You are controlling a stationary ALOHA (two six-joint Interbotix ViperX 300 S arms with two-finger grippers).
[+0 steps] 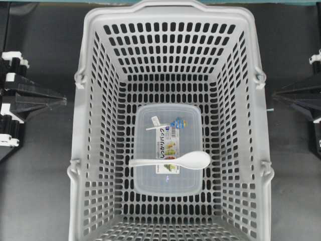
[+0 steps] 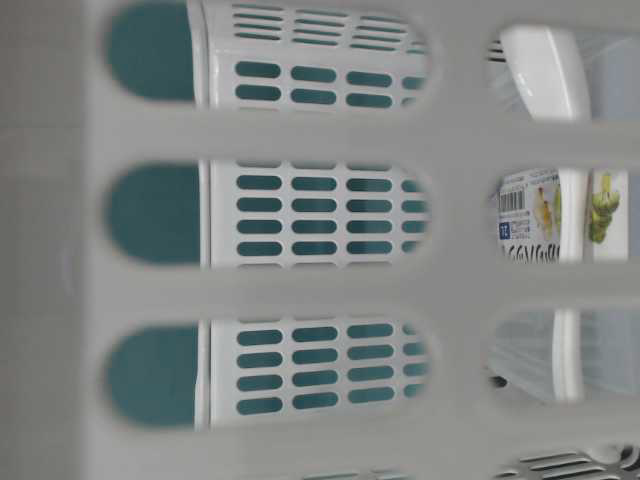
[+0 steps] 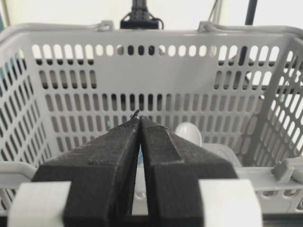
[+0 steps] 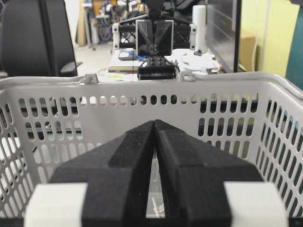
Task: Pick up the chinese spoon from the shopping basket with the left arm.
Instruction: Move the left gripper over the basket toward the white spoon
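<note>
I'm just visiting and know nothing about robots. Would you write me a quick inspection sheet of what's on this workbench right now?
Surface: dark tabletop, mostly covered by the basket.
Job's things: chinese spoon lies across the clear food box inside the grey shopping basket, bowl toward the right of the overhead view.
Clutter: small white-handled utensil with a blue end also on the box.
Grippers: left gripper shut, outside the basket wall; right gripper shut, outside the opposite wall. Neither holds anything.
Cables: black wires at a mount behind the basket.
Surroundings: office chair and a cluttered desk behind the basket.
</note>
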